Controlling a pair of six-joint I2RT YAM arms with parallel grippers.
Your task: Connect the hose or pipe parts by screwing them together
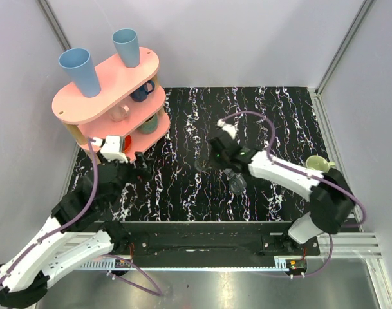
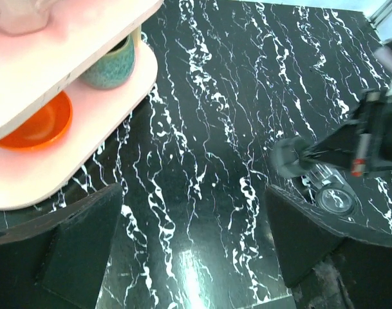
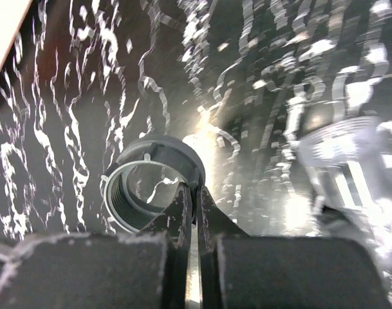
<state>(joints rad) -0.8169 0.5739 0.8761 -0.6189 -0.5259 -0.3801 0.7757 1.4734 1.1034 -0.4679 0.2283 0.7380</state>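
Slipping is risked: right end effector (image 3: 192, 193) is pressed together at the rim of the nut (image 3: 158, 151), wall barely caught if at all. Left end effector (image 2: 194, 193) is held wide apart.

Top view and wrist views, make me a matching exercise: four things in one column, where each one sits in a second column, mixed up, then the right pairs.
Things
1. nut
2. coupling
3. blue cups
4. orange bowl

Places
A. on the lower tier of the shelf
B. lying on the table, beside the right gripper
C. pinched by its rim in the right gripper
D. standing on top of the shelf

Pairs: 1-C, 2-B, 3-D, 4-A
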